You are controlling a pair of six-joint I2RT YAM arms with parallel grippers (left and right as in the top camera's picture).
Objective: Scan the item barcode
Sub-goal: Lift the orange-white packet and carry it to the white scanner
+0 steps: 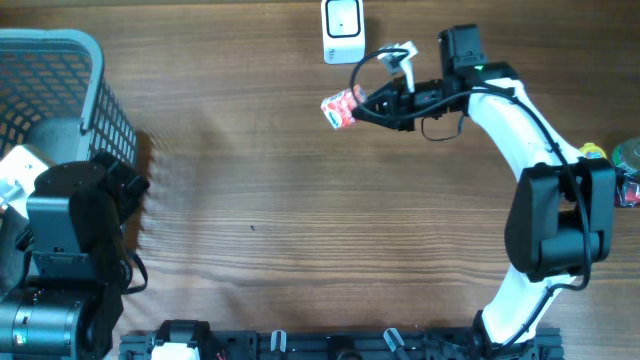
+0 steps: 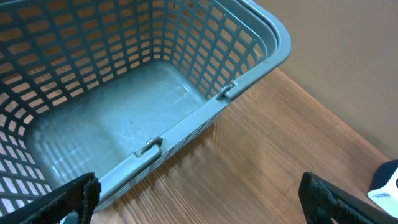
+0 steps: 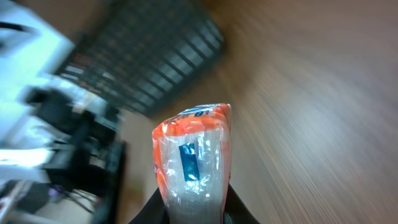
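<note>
The item is a small clear plastic packet (image 1: 340, 107) with orange-red edges and a blue mark (image 3: 189, 158). My right gripper (image 1: 362, 106) is shut on the packet and holds it above the table, just below a white barcode scanner (image 1: 342, 30) at the far edge. In the right wrist view the packet (image 3: 194, 162) stands up between the black fingers (image 3: 239, 210). No barcode shows on the packet. My left gripper (image 2: 199, 198) is open over the table beside the basket, with nothing between its fingers (image 2: 74, 198).
A grey-blue mesh basket (image 1: 100, 95) stands at the far left; its rim (image 2: 186, 124) lies just ahead of the left gripper. More items (image 1: 620, 170) lie at the right edge of the table.
</note>
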